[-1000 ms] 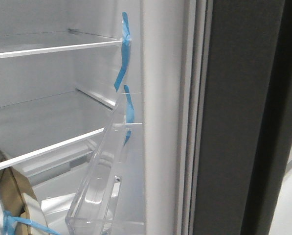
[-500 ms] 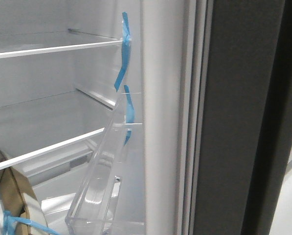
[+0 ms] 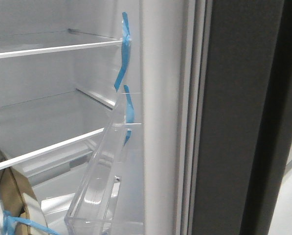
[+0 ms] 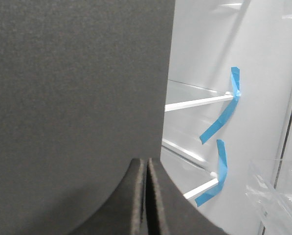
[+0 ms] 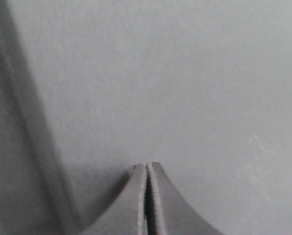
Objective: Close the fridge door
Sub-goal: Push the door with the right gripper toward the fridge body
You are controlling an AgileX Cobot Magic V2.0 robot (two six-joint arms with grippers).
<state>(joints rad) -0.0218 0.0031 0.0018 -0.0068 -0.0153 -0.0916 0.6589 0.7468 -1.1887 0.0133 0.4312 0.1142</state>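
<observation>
The fridge door stands open and edge-on in the front view. Its white inner lining [image 3: 160, 98] faces the shelves and its matte dark grey outer face [image 3: 234, 122] lies to the right. A clear door bin [image 3: 99, 186] hangs on the lining. The bin also shows in the left wrist view [image 4: 278, 191]. My left gripper [image 4: 146, 161] is shut and empty, close before a plain dark grey panel [image 4: 77, 88] beside the fridge opening. My right gripper [image 5: 146, 165] is shut and empty, its tips at a flat matte grey surface [image 5: 175, 78]. Neither gripper shows in the front view.
Inside the fridge are white-edged glass shelves [image 3: 53, 48], also in the left wrist view [image 4: 194, 102], taped with blue strips [image 4: 224, 112]. A brown cardboard piece bound with blue tape [image 3: 13, 196] sits low left. Pale floor [image 3: 290, 205] shows right of the door.
The door and its bin have shifted very slightly to the left in the front view. Nothing else differs.
</observation>
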